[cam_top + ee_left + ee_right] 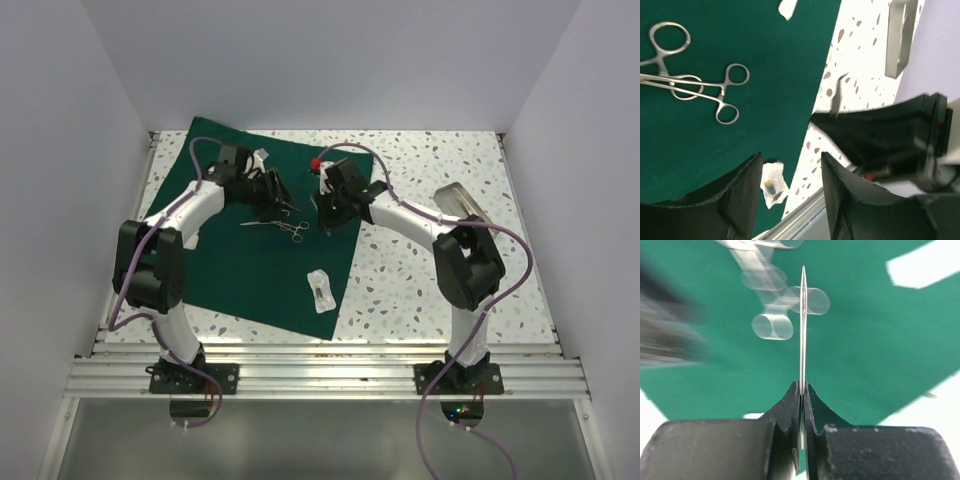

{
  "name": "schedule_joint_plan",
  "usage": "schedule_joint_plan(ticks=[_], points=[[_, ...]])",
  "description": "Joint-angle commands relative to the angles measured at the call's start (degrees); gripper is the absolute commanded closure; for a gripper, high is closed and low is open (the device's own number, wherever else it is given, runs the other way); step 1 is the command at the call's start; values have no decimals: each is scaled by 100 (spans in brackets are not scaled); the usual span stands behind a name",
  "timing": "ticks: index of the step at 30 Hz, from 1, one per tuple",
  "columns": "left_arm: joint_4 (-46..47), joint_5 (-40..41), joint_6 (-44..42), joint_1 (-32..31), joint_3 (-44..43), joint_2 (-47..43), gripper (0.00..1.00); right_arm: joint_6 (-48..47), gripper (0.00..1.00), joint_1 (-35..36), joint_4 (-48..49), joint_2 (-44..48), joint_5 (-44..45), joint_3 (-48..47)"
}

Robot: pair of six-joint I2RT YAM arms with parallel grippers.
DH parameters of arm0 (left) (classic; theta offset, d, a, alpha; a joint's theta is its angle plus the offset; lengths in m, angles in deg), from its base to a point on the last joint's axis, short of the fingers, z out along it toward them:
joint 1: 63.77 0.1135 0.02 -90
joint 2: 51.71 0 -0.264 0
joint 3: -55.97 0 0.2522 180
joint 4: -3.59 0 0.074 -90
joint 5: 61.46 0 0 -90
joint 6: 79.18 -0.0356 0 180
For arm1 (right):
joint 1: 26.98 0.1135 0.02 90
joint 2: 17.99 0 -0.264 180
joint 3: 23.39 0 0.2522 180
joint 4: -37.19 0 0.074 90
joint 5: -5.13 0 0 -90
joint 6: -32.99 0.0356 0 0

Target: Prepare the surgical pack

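The surgical pack, a dark green drape (250, 270), lies spread over the left half of the table. Steel ring-handled forceps (285, 227) (695, 87) rest on it. My left gripper (272, 195) (790, 162) hovers over the drape, open, with nothing between its fingers. My right gripper (328, 212) (803, 387) is shut on a thin pointed steel instrument (803, 325), seen edge-on and sticking out over the cloth. That instrument (837, 97) also shows in the left wrist view, above the drape's right edge.
A small clear packet (320, 290) (772, 184) lies near the drape's front right corner. A white pad (262, 157) (925, 265) sits at the back of the cloth. A shallow metal tray (460, 200) (900, 35) stands on the speckled table at the right. White walls enclose the table.
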Motion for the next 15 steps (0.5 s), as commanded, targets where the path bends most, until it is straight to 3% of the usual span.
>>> schedule_joint_plan(ticks=[1,7,11,15], points=[[-304,467,-433,86,-445,-35,46,-1043,100,-431,-462,460,1760,161],[-1113,1434,-698,86,-903,343,47,-2755,100,-1679,-322,566,3551,417],[-1280,1732,-663,86,-701,440,49,-3594,100,-2600,-102,409,3837,628],[-1527,2068,-724,104,-823,572,50,-4146,100,-3042,-6,250,3916,663]])
